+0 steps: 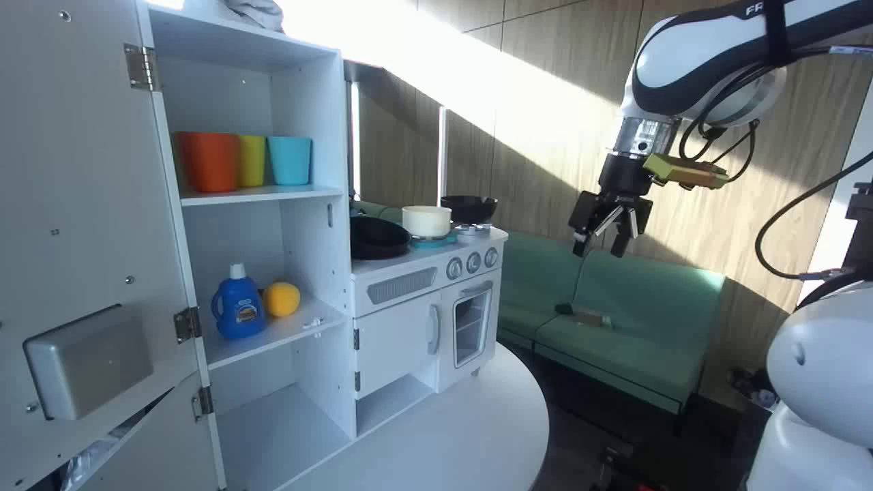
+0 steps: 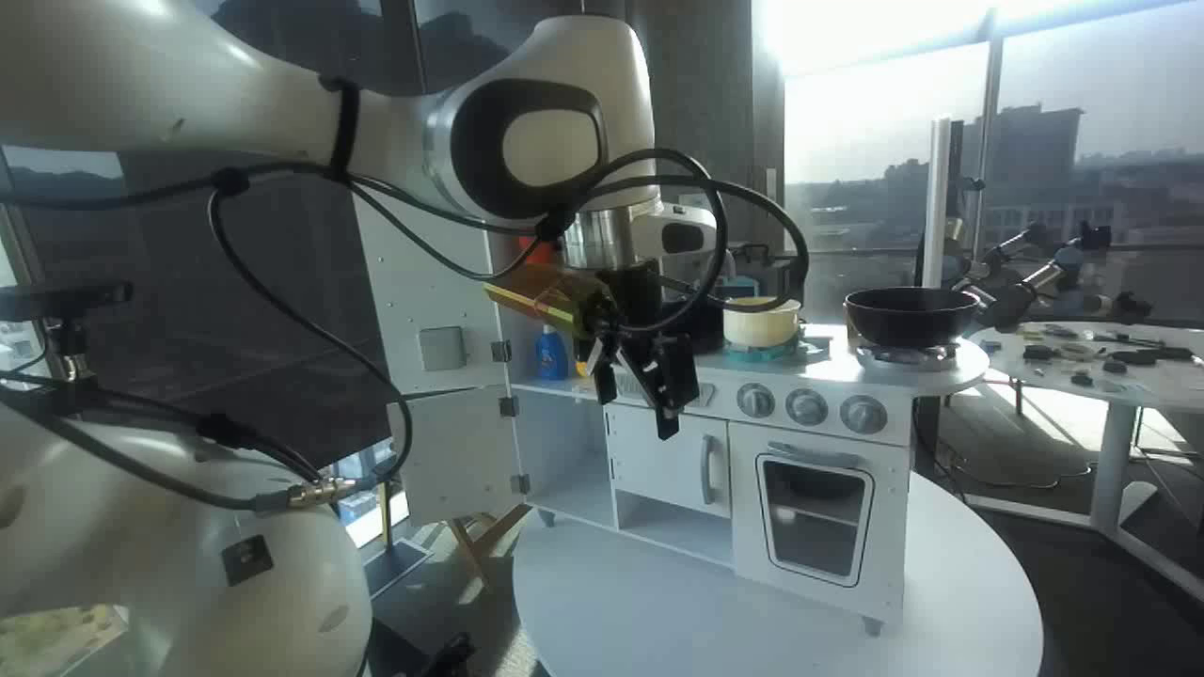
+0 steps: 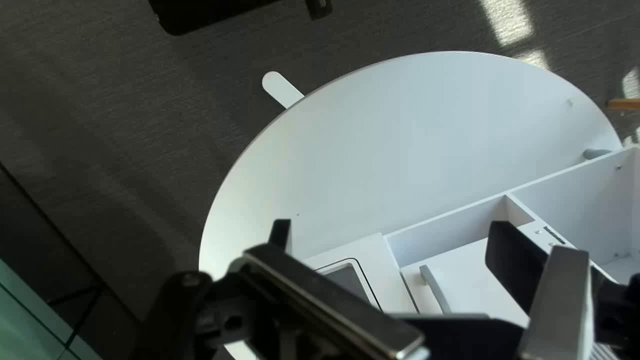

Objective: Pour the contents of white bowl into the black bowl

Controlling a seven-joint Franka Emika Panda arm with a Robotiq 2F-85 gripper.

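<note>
There are three knobs (image 2: pixel 806 407), two black bowls (image 1: pixel 378 239) (image 1: pixel 468 209), one white bowl (image 1: pixel 426 223)

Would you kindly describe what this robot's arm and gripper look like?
The arm has rounded white shells, black panels, lettering starting FR and a silvery wrist collar, with a yellowish block nearby. Black cables loop alongside. The black gripper has dark fingers with slim silvery bars.
</note>
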